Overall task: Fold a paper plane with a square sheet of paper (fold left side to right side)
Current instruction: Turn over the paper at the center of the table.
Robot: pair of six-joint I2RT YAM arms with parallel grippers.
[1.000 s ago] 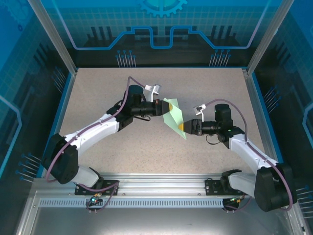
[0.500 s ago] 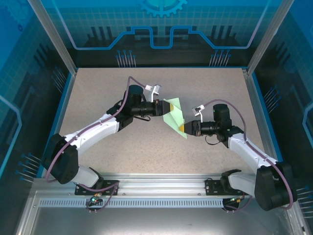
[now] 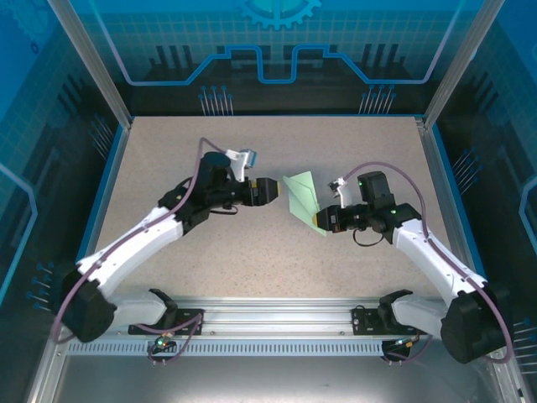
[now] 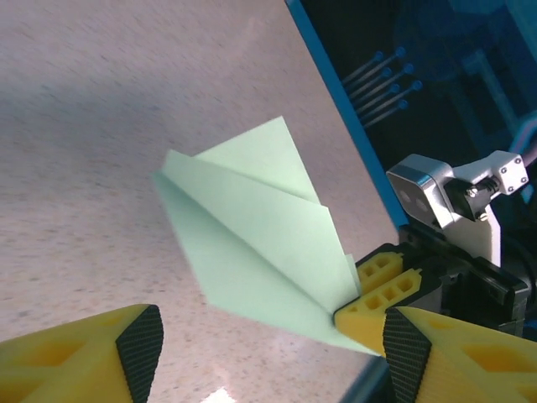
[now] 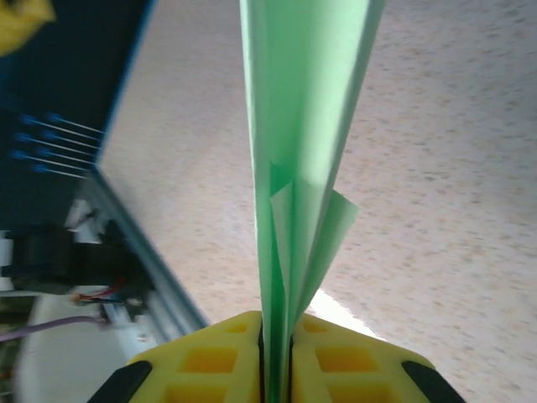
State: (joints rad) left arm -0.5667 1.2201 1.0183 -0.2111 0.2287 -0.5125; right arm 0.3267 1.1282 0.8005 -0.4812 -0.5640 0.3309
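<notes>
Paper plane [image 3: 300, 195], narrow end in right hand [image 3: 320, 220].

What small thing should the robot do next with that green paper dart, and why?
Probably the right pincer should lower the paper plane onto the table. It looks folded into a pointed dart, pinched at its nose by that pincer alone, while the left pincer stands open and apart from it.

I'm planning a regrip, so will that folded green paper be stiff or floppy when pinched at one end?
Probably stiff: the paper plane juts unsupported from the right gripper without drooping. Likely light; its loose layers splay, so crushable.
</notes>
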